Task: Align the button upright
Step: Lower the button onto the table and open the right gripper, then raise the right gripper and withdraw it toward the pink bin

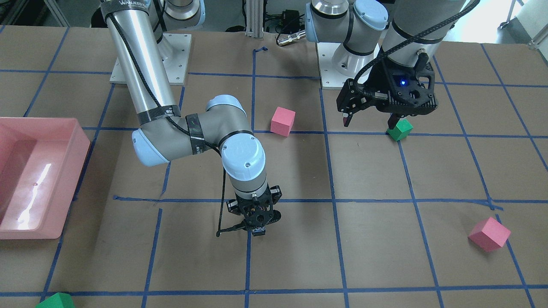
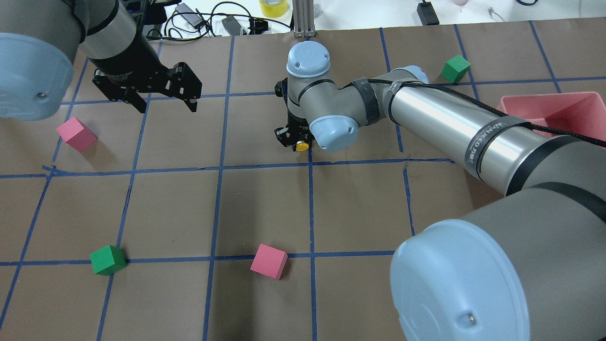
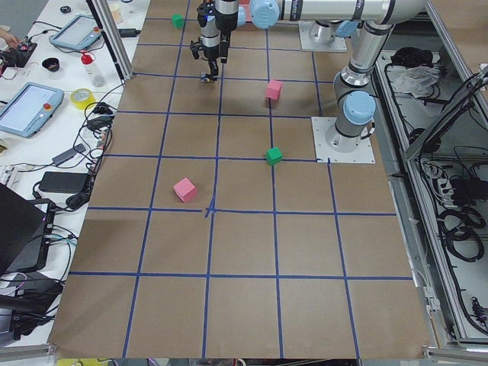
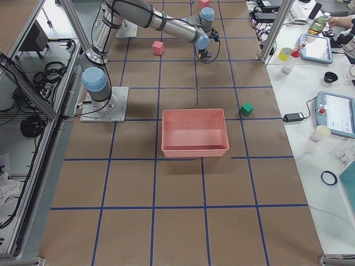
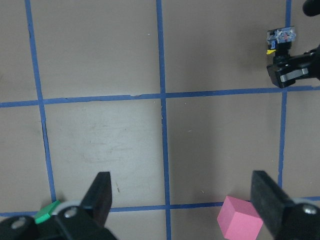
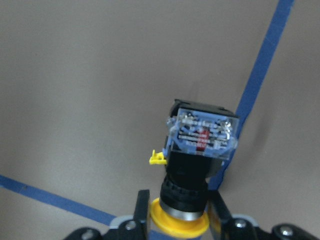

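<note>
Front view: the right hand (image 1: 257,226) points down at the tabletop (image 1: 376,179) and is clenched on the button (image 1: 258,232), which shows just under its fingertips beside a tape line (image 1: 248,265). The left hand (image 1: 370,121) hangs well apart from it, fingers spread and gripping nothing. A green cube (image 1: 400,129) sits just beside one of its fingers. A bin (image 1: 75,179) stands on the table.

Overhead view: the button's yellow cap peeks out below the right wrist, close to a crossing of tape lines. The left hand is released above the tabletop.

Left wrist view: the button sits far off in the upper corner, its block end pointing away from the right hand. A pink cube (image 5: 240,220) lies near one left finger.

Right wrist view: two fingers pinch the yellow cap, and the black body and clear block (label toward the camera) reach out over the tape line. Whether the block touches the tabletop cannot be told.
</note>
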Motion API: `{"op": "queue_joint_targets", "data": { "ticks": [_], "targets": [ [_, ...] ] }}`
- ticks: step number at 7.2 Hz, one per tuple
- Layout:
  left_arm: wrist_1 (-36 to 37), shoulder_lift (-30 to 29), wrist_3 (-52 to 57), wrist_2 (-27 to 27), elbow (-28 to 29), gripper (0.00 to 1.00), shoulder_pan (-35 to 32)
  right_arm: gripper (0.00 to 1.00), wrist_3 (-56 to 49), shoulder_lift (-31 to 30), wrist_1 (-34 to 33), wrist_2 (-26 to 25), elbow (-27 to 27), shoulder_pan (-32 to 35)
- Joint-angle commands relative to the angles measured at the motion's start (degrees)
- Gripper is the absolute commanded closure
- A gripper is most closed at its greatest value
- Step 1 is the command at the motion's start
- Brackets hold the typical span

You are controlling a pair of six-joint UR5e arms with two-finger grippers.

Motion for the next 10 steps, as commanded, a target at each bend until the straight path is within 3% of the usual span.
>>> {"op": "queue_joint_targets", "data": {
  "ticks": [1,2,3,5,8,10],
  "targets": [
    [0.0,0.0,0.0,0.0,0.0,0.00,0.0,0.43,0.5,0.0,-0.2,0.1,0.2,-0.1],
    [0.0,0.0,0.0,0.0,0.0,0.00,0.0,0.15,0.5,-0.4,-0.7,0.3,0.2,0.0],
    [0.0,0.0,0.0,0.0,0.0,0.00,0.0,0.08,0.7,-1.3,-0.6,0.9,0.2,-0.1],
    [0.0,0.0,0.0,0.0,0.1,0.00,0.0,0.04,1.4,-2.6,-0.5,0.9,0.2,-0.1],
    [0.0,0.0,0.0,0.0,0.0,0.00,0.0,0.00,1.6,-10.7,1.3,-1.1,0.9,-1.1],
    [0.0,0.0,0.0,0.0,0.1,0.00,0.0,0.00,1.4,-12.4,8.3,-10.7,1.0,-3.8]
  ]
}}
